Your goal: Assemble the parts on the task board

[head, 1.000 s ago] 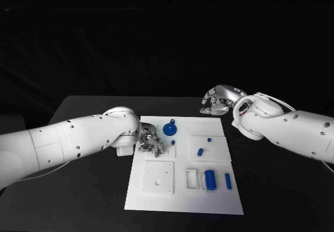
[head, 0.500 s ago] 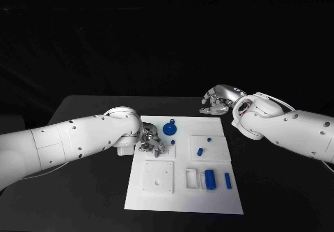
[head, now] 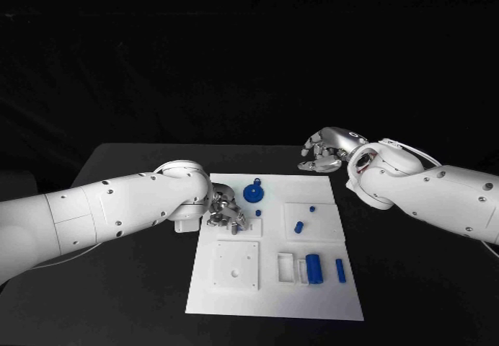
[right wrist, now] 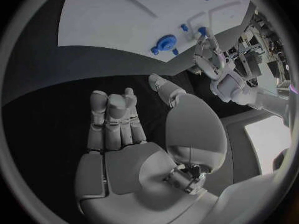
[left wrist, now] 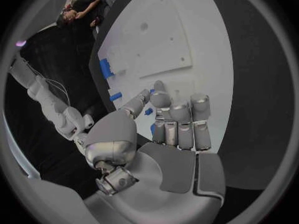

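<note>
**Black table, little movement since a second ago**

Both arms sit as before. Left hand (head: 227, 214), fingers curled, holds a small blue part over the task board (head: 273, 295) beside the blue gear (head: 254, 192). Right hand (head: 324, 153) hovers curled, empty.

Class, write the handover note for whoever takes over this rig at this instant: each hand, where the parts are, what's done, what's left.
Left hand: low over the task board, fingers curled, holding a small blue part.
Right hand: off the board's far right corner, curled, holding nothing.
Parts: blue gear far on the board, small peg on the right block, cylinder and bar nearer.
Done: nothing clearly assembled. Left: seat the parts.
</note>
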`<state>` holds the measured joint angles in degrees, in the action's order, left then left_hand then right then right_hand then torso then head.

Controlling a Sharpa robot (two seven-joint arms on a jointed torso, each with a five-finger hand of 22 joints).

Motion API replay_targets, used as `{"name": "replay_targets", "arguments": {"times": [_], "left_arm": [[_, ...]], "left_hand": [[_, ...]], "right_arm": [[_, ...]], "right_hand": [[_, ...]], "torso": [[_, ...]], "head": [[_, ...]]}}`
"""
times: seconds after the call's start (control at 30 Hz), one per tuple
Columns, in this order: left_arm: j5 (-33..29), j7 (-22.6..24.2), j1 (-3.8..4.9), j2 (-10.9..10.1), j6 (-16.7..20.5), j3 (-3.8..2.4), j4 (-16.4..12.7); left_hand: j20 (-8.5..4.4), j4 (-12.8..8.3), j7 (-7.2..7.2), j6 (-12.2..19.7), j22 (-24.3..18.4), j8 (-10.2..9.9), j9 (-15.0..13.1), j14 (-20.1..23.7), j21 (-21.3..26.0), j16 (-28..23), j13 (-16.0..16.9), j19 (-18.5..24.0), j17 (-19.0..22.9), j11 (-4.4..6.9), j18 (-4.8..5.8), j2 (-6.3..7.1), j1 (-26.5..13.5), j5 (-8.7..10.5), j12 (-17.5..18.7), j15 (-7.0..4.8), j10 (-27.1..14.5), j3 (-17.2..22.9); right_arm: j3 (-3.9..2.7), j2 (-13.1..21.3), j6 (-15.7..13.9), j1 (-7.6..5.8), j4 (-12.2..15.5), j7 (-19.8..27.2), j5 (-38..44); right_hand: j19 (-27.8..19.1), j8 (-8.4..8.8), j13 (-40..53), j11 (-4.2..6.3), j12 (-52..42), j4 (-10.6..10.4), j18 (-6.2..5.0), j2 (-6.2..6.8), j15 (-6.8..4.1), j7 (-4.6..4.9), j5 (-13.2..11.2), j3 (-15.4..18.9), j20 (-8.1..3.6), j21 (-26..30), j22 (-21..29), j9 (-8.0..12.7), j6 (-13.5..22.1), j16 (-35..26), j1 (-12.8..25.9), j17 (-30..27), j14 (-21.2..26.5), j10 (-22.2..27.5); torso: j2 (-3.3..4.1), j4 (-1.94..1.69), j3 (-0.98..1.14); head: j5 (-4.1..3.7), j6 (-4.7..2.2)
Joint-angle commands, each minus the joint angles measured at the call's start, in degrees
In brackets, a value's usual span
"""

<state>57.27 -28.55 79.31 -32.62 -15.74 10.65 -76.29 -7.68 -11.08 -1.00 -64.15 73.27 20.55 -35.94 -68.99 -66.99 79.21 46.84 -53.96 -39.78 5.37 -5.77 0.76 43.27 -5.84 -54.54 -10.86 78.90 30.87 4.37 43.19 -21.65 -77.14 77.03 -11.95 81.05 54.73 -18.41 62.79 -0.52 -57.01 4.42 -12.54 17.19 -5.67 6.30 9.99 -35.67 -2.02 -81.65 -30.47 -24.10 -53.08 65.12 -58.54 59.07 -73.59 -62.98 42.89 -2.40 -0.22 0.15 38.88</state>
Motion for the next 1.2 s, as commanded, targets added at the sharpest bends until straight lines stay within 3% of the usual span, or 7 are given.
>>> {"name": "replay_targets", "arguments": {"times": [0.03, 0.13, 0.6, 0.9, 1.07, 1.1, 1.2], "left_arm": [[1.19, -0.42, 0.02, -0.15, 1.27, 0.05, -0.02], [1.42, -0.31, 0.01, -0.37, 1.88, 0.05, -0.09], [0.67, 0.23, -0.01, -0.37, 3.14, 0.03, -0.17], [-1.09, 0.61, -0.01, -0.58, 3.88, 0.02, -0.47], [-2.03, 0.89, -0.02, -0.65, 3.9, 0.02, -0.64], [-2.08, 0.92, -0.02, -0.65, 3.9, 0.02, -0.67], [-2.2, 0.89, -0.03, -0.63, 3.82, 0.02, -0.69]], "left_hand": [[-7.19, 0.99, -0.39, 0.19, -0.06, -0.34, 0.11, -0.12, 0.27, -0.23, -0.08, -0.45, 0.07, -0.32, 0.26, 1.83, -0.74, 1.31, 0.37, 0.05, -0.15, 0.11], [-7.22, 1.91, -0.43, 0.31, -0.05, -0.56, 0.16, -0.07, 0.3, -0.28, -0.09, -0.43, 0.09, -0.38, 0.22, 2.53, -0.88, 1.68, 0.41, 0.07, -0.22, 0.35], [-7.27, 2.56, -0.64, 0.95, 0.0, -1.09, 0.3, 0.01, 0.3, -0.35, -0.09, -0.38, 0.11, -0.56, 0.17, 2.55, -0.48, 1.71, 0.44, 0.17, -0.31, 0.68], [-7.2, 2.72, -1.78, 4.09, 0.1, -3.19, 1.3, 0.34, 0.38, -0.54, -0.1, -0.08, 0.17, -1.65, 0.2, 3.11, 0.46, 1.47, 0.47, 1.09, -0.54, 0.8], [-7.11, 2.25, -2.13, 4.93, 0.16, -3.71, 1.56, 0.39, 0.35, -0.54, -0.08, -0.02, 0.15, -1.98, 0.2, 2.66, 1.37, 0.54, 0.41, 1.4, -0.55, 0.95], [-7.12, 1.31, -2.27, 5.42, 0.22, -3.97, 1.66, 0.4, 0.28, -0.52, -0.06, -0.04, 0.14, -2.1, 0.12, 1.65, 2.72, -0.87, 0.37, 1.5, -0.54, 1.5], [-6.84, 0.22, -2.47, 5.6, 0.31, -4.05, 1.68, 0.4, 0.16, -0.49, -0.04, -0.02, 0.11, -2.32, 0.22, 0.69, 3.47, -2.95, 0.31, 1.72, -0.56, 1.18]], "right_arm": [[0.0, 0.03, 0.64, 0.03, 0.11, 0.41, 0.19], [0.0, 0.08, 0.65, 0.03, 0.1, 0.41, 0.19], [0.01, 0.01, 0.71, 0.04, 0.0, 0.43, 0.19], [0.02, 0.04, 0.7, 0.05, 0.0, 0.42, 0.19], [0.02, 0.02, 0.74, 0.05, -0.02, 0.42, 0.18], [0.02, 0.02, 0.77, 0.05, -0.03, 0.43, 0.18], [0.03, 0.01, 0.81, 0.05, -0.02, 0.46, 0.18]], "right_hand": [[0.43, 0.04, -0.06, 0.13, -0.29, -0.4, -2.46, -0.07, -0.21, 0.57, 0.36, -0.01, 0.09, 0.29, -0.07, -0.08, -0.01, -0.34, -0.16, 0.06, -0.22, 0.13], [0.42, 0.04, -0.06, 0.13, -0.29, -0.4, -2.46, -0.07, -0.21, 0.57, 0.36, 0.0, 0.1, 0.3, -0.08, -0.08, 0.0, -0.35, -0.15, 0.06, -0.22, 0.14], [0.42, 0.06, -0.08, 0.13, -0.3, -0.44, -2.46, -0.08, -0.2, 0.58, 0.36, 0.03, 0.1, 0.32, -0.09, -0.08, 0.02, -0.36, -0.13, 0.07, -0.22, 0.15], [0.42, 0.06, -0.08, 0.12, -0.31, -0.45, -2.46, -0.08, -0.2, 0.58, 0.37, 0.04, 0.1, 0.32, -0.11, -0.08, 0.02, -0.37, -0.12, 0.08, -0.22, 0.16], [0.42, 0.06, -0.09, 0.12, -0.31, -0.46, -2.46, -0.08, -0.2, 0.58, 0.37, 0.04, 0.1, 0.33, -0.11, -0.08, 0.03, -0.38, -0.12, 0.09, -0.22, 0.16], [0.42, 0.06, -0.09, 0.12, -0.31, -0.46, -2.46, -0.08, -0.2, 0.58, 0.37, 0.04, 0.1, 0.33, -0.11, -0.08, 0.03, -0.38, -0.12, 0.09, -0.22, 0.16], [0.42, 0.07, -0.09, 0.12, -0.31, -0.47, -2.46, -0.08, -0.2, 0.58, 0.37, 0.05, 0.11, 0.33, -0.11, -0.08, 0.03, -0.38, -0.11, 0.09, -0.22, 0.16]], "torso": [[-0.01, -0.02, -0.02], [0.02, -0.01, -0.04], [0.01, -0.01, -0.01], [0.01, 0.03, 0.02], [0.01, 0.01, 0.04], [0.01, 0.01, 0.05], [0.01, 0.03, 0.03]], "head": [[-0.05, -0.07], [-0.09, -0.19], [-0.07, -0.14], [-0.08, -0.15], [-0.12, -0.15], [-0.12, -0.15], [-0.13, -0.2]]}}
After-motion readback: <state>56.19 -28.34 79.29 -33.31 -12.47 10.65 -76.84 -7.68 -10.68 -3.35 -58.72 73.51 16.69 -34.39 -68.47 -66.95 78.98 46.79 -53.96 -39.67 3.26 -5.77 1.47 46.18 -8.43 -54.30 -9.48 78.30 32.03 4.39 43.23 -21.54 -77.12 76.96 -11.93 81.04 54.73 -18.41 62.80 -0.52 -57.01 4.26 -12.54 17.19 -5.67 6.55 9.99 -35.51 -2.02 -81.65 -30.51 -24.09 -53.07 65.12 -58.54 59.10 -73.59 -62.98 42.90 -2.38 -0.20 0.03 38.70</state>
